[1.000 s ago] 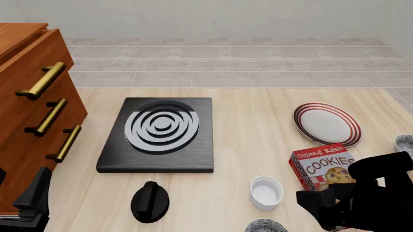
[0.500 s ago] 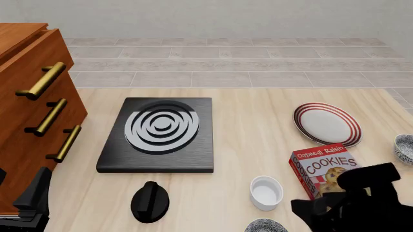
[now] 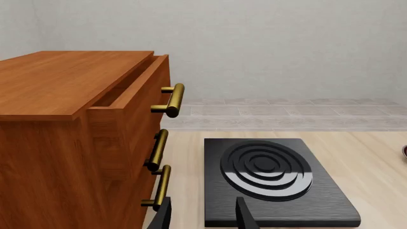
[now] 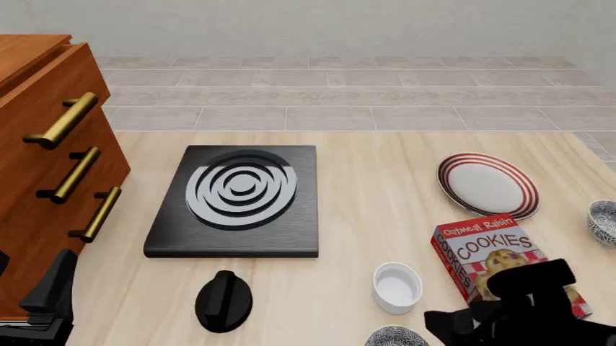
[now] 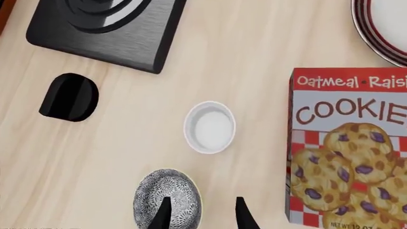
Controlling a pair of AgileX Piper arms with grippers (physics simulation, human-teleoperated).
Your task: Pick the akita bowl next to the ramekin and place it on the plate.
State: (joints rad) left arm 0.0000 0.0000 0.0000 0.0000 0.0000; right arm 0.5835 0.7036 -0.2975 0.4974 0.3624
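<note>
Hovering over akita bowl [image 5: 167, 199] at table's near edge: right gripper [image 5: 201, 213], fingers spread, one tip above bowl rim, nothing pinched. Ramekin [image 5: 210, 127] just beyond bowl, apart. Cookie box [image 5: 346, 148] flat, to ramekin's right. Plate [image 4: 488, 184] farther back-right, bare. 2nd speckled bowl [image 4: 604, 221] at right edge. Left gripper [image 3: 202, 215] spread, empty, nr cabinet [image 3: 83, 143], facing stove plate [image 3: 270, 176].

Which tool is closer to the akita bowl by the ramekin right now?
Right. The right tool hovers open just over the akita bowl, one finger above its rim, beside the ramekin. The left tool is far off, near the cabinet and stove.
</note>
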